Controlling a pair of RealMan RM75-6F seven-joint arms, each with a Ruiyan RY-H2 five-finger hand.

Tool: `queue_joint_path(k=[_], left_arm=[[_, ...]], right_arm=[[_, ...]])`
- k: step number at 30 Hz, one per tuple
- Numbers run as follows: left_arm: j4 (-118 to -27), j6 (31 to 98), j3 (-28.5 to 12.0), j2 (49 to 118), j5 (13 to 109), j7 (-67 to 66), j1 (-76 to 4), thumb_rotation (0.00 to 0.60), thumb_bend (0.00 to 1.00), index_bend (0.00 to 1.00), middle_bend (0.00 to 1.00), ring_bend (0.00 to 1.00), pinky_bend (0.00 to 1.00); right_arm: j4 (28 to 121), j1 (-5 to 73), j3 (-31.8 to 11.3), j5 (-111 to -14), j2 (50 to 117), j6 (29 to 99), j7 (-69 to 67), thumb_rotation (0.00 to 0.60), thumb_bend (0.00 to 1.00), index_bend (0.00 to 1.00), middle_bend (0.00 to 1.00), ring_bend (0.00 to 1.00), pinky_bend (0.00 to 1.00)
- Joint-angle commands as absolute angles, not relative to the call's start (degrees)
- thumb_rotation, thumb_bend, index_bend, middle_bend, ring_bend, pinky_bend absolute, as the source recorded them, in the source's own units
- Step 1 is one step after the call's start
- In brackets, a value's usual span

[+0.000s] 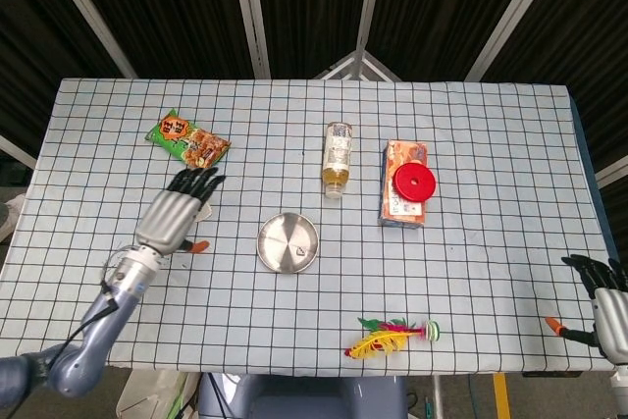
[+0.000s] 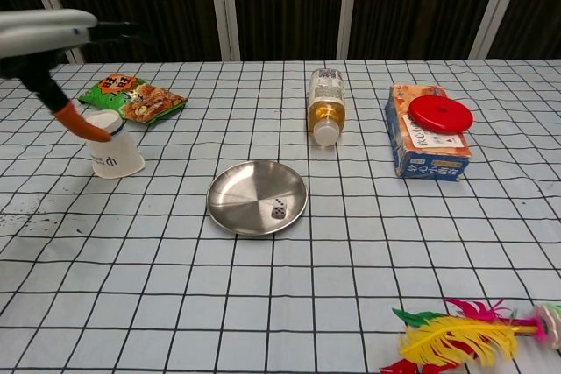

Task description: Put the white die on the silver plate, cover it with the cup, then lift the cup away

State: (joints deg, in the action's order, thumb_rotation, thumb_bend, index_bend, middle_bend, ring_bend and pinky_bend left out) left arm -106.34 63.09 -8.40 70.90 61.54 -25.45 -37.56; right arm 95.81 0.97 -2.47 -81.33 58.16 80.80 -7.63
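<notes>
Die: my white die (image 2: 278, 210) sits on the silver plate (image 2: 237, 194) (done) | Cup: left hand (image 1: 178, 210) open near cup (image 2: 112, 154), not holding it | Right hand (image 1: 605, 304) holds nothing.

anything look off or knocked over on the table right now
The bottle lies on its side instead of standing, behind the silver plate. Nothing looks spilled. The white die sits on the plate, and the cup stands upside down beside the left hand.
</notes>
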Motion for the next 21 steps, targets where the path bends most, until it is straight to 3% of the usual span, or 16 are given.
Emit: queue_joint_path(k=[1,8,21], left_arm=[[-106.9,65.1,-5.9,65.8,64.6,-20.5,-33.5,0.6,0.19,0.06,0.0,0.0,0.0],[-102.2,62.9,-6.4,65.9,63.1,-19.4,-34.0,0.6,0.19,0.04,0.0,0.0,0.0],[-92.5,55.7,-9.2,74.4,54.3,-24.3,-40.7,0.6,0.19,0.05,0.01,0.0,0.01]], right_arm=[[96.1,1.0,-2.3,-81.4,58.1,80.7,-7.3,0.6,0.1,0.21,0.19,0.15,0.0],[96.6,1.1,-2.3,-81.4,58.1,80.5,-6.8,0.6,0.1,0.21,0.19,0.15,0.0],[95.8,1.4,-2.4,-80.3,58.1,79.2,-7.5,0.6,0.1,0.21,0.19,0.15,0.0]])
